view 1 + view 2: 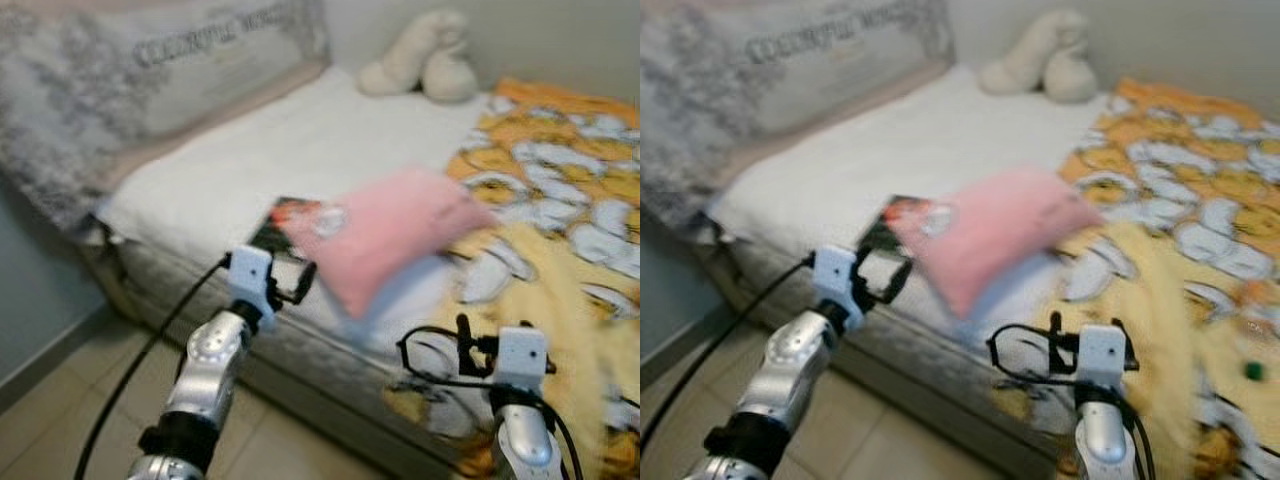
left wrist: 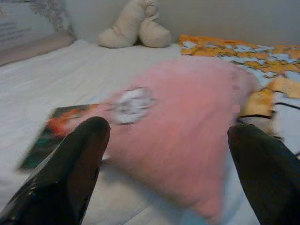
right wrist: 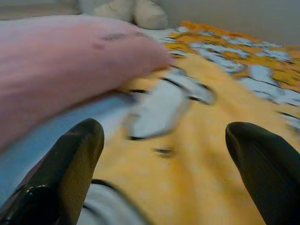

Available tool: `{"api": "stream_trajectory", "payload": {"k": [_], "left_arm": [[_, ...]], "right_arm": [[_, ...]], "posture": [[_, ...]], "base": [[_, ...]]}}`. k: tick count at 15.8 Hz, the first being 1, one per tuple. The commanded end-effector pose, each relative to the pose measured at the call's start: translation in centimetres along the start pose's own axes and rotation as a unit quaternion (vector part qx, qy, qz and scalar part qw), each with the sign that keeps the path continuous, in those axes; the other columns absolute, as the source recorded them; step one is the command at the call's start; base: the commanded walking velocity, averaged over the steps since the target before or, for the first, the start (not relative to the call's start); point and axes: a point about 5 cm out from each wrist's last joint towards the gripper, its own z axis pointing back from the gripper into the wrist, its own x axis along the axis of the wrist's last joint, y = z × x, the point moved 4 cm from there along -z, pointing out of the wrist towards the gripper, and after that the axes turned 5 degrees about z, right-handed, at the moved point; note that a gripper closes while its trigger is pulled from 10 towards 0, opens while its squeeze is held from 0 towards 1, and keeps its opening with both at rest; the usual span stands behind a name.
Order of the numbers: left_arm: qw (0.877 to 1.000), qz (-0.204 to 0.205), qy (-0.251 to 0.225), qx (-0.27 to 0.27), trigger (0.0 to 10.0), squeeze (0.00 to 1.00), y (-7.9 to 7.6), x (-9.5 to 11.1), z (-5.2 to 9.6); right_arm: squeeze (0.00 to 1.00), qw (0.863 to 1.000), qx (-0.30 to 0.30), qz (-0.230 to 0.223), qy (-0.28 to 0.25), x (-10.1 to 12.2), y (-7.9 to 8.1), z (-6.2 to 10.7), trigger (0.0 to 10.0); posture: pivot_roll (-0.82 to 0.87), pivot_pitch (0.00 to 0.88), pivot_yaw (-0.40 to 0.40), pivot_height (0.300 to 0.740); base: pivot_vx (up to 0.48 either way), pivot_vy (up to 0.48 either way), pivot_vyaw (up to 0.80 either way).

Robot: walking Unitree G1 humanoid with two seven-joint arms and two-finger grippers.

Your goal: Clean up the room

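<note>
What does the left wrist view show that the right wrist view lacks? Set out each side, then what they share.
Left wrist alone: the left gripper, fingers wide open, facing the pink pillow head-on, with a colourful book lying beside it on the white sheet.
Right wrist alone: the right gripper, also open, over the yellow patterned blanket close up.
Both: pillow, blanket and the cream plush toy at the wall.

Plain pink on the cushion (image 1: 390, 240), with a small whitish patch near one corner. Orange-yellow with white, dark-outlined shapes on the blanket (image 1: 560, 200), right. White on the bed sheet (image 1: 290, 150). Cream on the plush toy (image 1: 420, 58), far. Grey floral with lettering on the pillow (image 1: 120, 70), left. Red, green and black on the book (image 1: 285, 225).
</note>
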Motion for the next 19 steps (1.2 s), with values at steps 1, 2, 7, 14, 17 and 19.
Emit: {"api": "stream_trajectory", "payload": {"k": [1,2,7,14,17,19], "left_arm": [[1.000,0.002,0.005,-0.026,10.0,0.00,-1.4,-0.3,-0.4],[1.000,0.002,0.005,-0.026,10.0,0.00,-1.4,-0.4,-0.4],[1.000,0.001,0.002,-0.023,10.0,0.00,-1.2,-0.2,-0.7],[1.000,0.003,0.002,-0.015,10.0,0.00,-0.9,0.0,-1.2],[0.998,-0.002,0.046,0.037,10.0,0.00,0.3,-1.1,-2.1],[0.998,-0.003,0.050,0.047,10.0,0.00,-0.1,-0.7,-3.5]], "right_arm": [[0.00,1.000,-0.011,0.004,0.002,-0.2,-0.9,0.2,10.0],[0.00,1.000,-0.010,0.006,0.002,-0.3,-0.9,0.2,10.0],[0.00,1.000,-0.004,0.011,-0.010,0.2,-0.9,-0.1,10.0],[0.00,0.999,0.010,0.023,-0.025,0.8,0.1,0.0,10.0],[0.00,0.999,0.014,0.024,-0.026,0.9,0.3,0.4,10.0],[0.00,0.999,0.016,0.025,-0.021,0.6,0.4,1.4,10.0]], "posture": [[0.06,0.000,0.057,0.740],[0.06,0.000,0.055,0.740],[0.06,0.000,0.050,0.740],[0.05,0.000,0.056,0.740],[0.03,0.000,0.062,0.740],[0.00,0.000,0.059,0.740]], "base": [[0.000,-0.416,-0.80],[0.240,-0.412,-0.80],[0.261,-0.399,-0.32],[0.308,-0.363,0.00],[0.284,-0.089,0.00],[0.000,0.000,0.00]]}}
